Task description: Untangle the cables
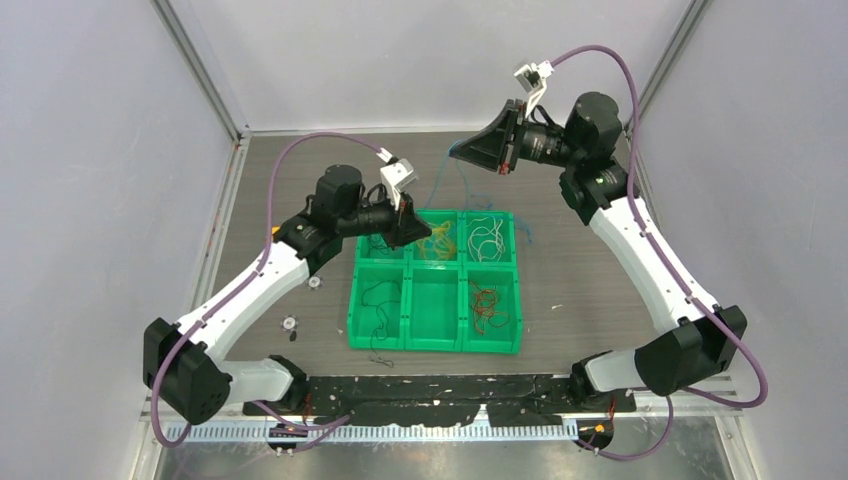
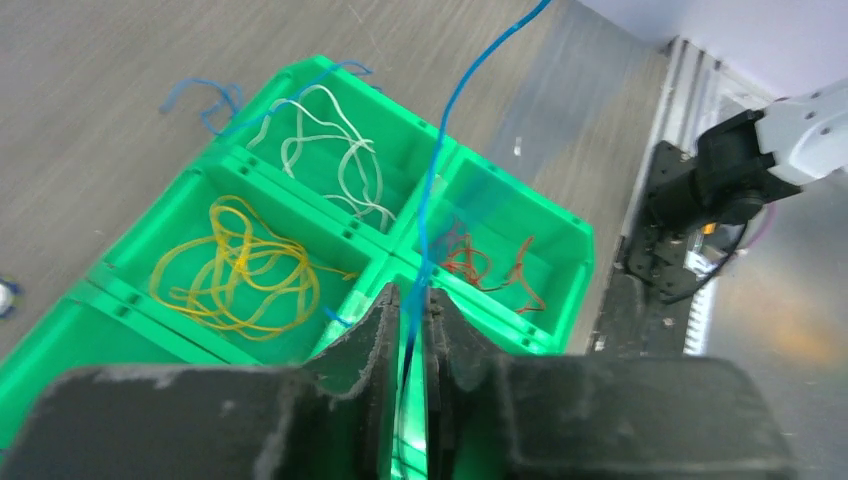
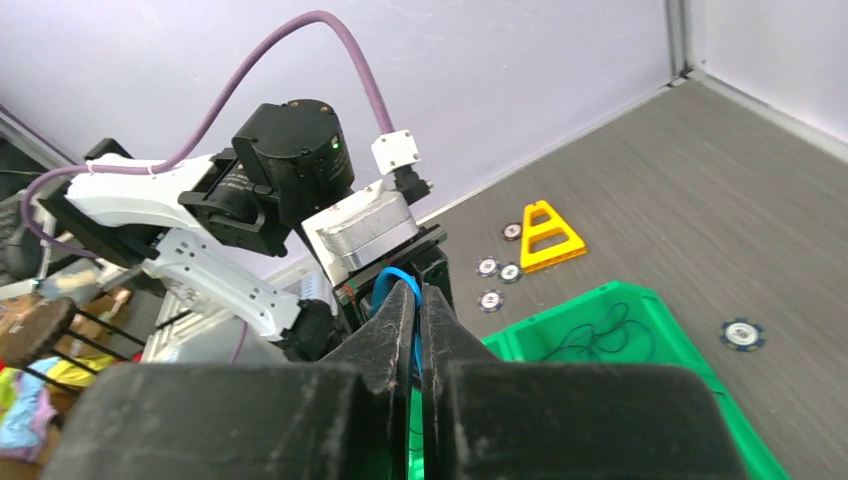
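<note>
I'm watching both arms sharing one blue cable [image 2: 432, 180] — it is running nearly straight from the left gripper [image 2: 410, 305] up and out of the top of the left wrist view. The left gripper's fingers are pressing together on it, hovering above the green tray [image 1: 434, 346] over its far middle compartment. The right gripper [image 3: 418, 300] is hanging higher, beyond the tray's far edge, and its fingers are pinching blue cable too, a small loop showing just behind the tips.

The other cables are lying sorted in the tray:
- yellow cables [image 2: 240, 265] in the far middle compartment
- white cables [image 2: 330, 150] in the far right one
- red cables [image 2: 490, 265] in the near right one
- black cables [image 1: 378, 295] in the near left one — one strand is trailing over the near rim onto the table [image 1: 580, 300]

More blue is lying on the table just beside the tray's far right corner.
</note>
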